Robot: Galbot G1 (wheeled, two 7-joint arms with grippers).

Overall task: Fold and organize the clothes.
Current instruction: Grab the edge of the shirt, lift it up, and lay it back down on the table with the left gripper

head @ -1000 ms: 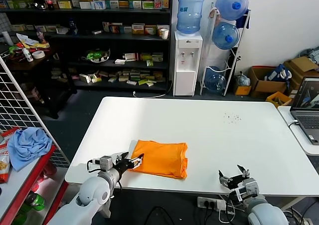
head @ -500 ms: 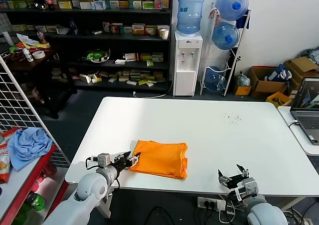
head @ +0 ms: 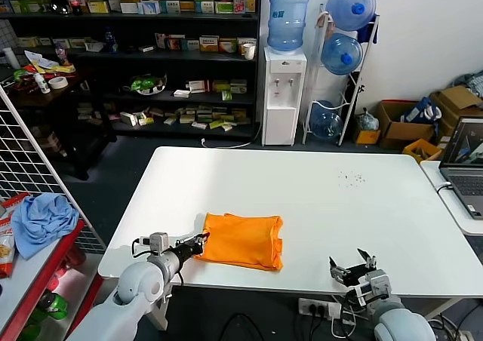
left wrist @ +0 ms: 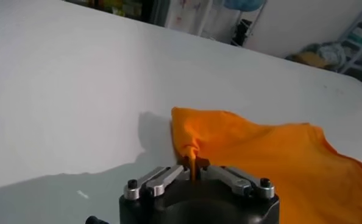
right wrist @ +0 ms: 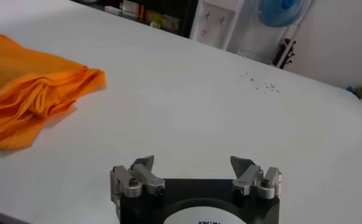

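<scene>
The orange T-shirt (head: 241, 240) lies folded into a rough rectangle on the white table (head: 317, 198), near the front edge and a little toward the robot's left. No lettering shows on the side facing up; the fabric looks plain from here.

The left gripper (head: 199, 241) sits low at the shirt's left edge, its jaws pinched together on a small bunch of orange cloth, which the left wrist view (left wrist: 194, 165) shows rising into a little peak between the fingertips. The right gripper (head: 352, 265) rests at the front edge of the table, well apart from the shirt, with its fingers spread wide and nothing between them.

Behind the table stands a white water dispenser (head: 284, 92) topped by a blue bottle (head: 288, 19); its label is too small to read. The boxes on the dark shelves (head: 136, 54) carry print I cannot make out. A light blue cloth (head: 41, 220) lies on a red rack at the left.
</scene>
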